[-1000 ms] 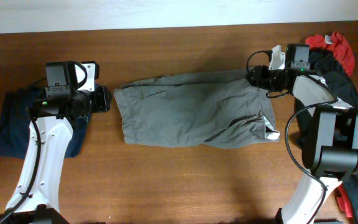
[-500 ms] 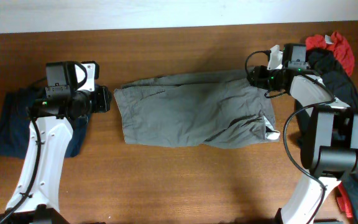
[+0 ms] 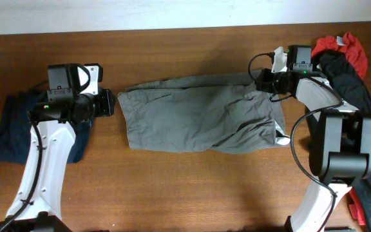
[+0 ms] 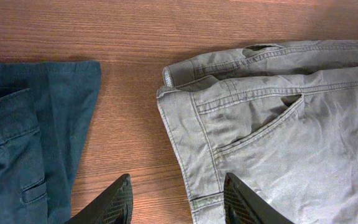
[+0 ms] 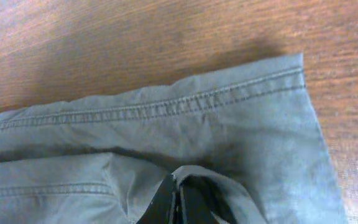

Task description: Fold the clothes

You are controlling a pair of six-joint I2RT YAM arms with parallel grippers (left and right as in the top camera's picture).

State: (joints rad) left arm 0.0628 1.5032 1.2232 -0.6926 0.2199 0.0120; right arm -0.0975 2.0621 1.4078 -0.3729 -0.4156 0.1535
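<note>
The clothes, a pair of grey shorts (image 3: 198,113), lie flat across the middle of the table, waistband to the left. My left gripper (image 3: 108,103) hovers just off the waistband end. In the left wrist view it (image 4: 178,182) is open, one finger over bare wood and the other over the shorts' (image 4: 278,124) edge by the pocket. My right gripper (image 3: 261,80) is at the shorts' far right corner. In the right wrist view it (image 5: 178,190) is shut, with a raised fold of the grey fabric (image 5: 229,124) pinched at its tips just inside the stitched hem.
A dark navy garment (image 3: 11,125) lies at the left edge, close beside the left arm (image 4: 23,137). A pile of black and red garments (image 3: 346,58) sits at the back right behind the right arm. Bare wood (image 3: 185,187) runs along the front.
The right gripper has slid a little left onto the shorts' corner and closed on a fold of the fabric. The left arm and the shorts' left end have not moved.
</note>
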